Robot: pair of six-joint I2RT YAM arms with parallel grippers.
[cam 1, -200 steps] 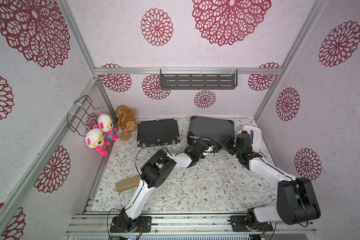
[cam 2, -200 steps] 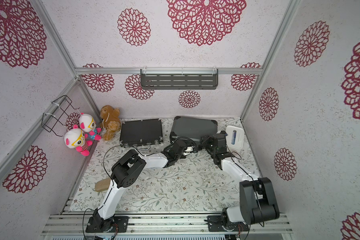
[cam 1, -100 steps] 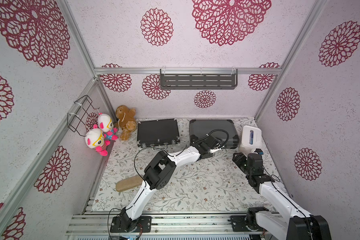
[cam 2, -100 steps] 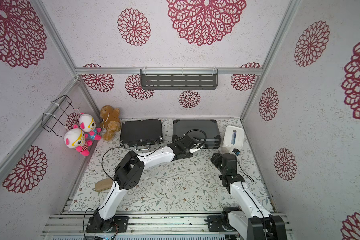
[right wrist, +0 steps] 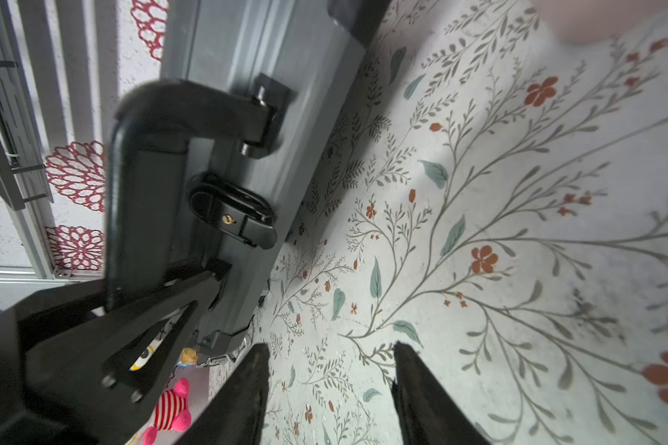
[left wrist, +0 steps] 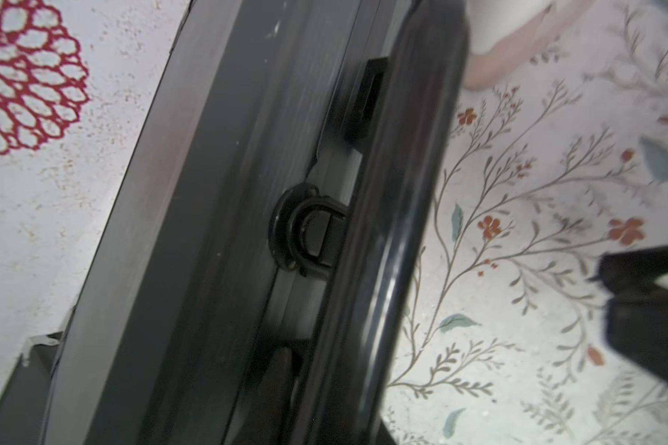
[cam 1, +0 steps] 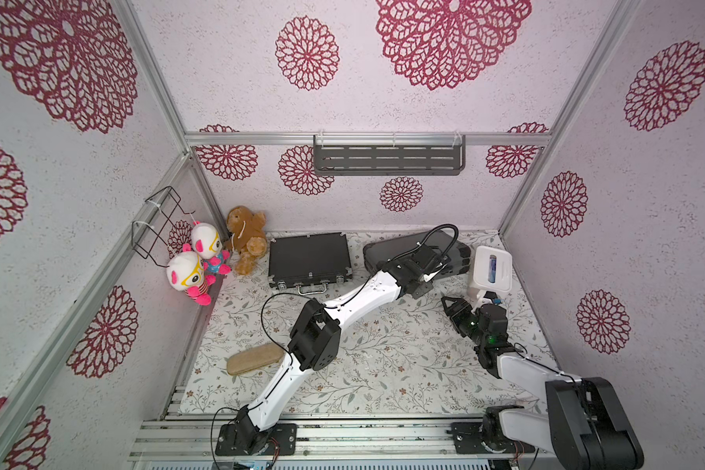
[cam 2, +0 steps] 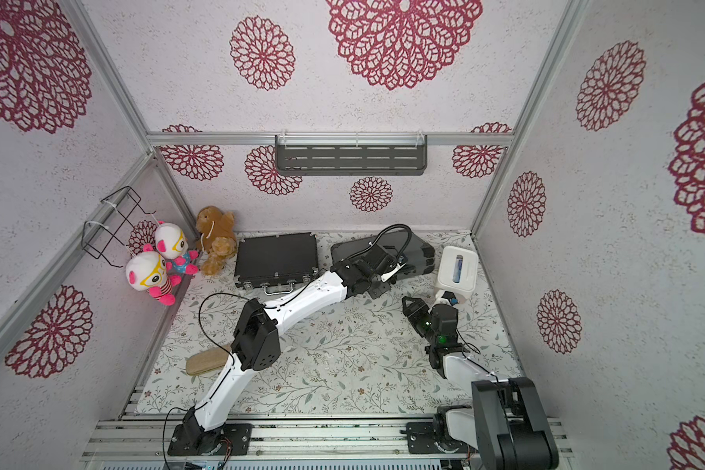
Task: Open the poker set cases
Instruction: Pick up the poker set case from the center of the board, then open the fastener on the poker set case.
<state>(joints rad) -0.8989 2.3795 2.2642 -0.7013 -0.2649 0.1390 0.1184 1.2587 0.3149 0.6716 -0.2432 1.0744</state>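
you've got a brown teddy bear [cam 1: 247, 240] and two pink-and-white plush dolls [cam 1: 188, 276] in the far left corner by a wire basket [cam 1: 159, 221], a grey shelf [cam 1: 388, 159] on the far wall, a white tissue box [cam 1: 491, 270] far right, and a tan oblong pad [cam 1: 253, 359] near left on the floral mat [cam 1: 383, 358].

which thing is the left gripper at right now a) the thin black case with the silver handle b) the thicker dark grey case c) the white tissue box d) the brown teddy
b: in both top views the left gripper sits at the front edge of the dark grey case, well apart from the thin black case.
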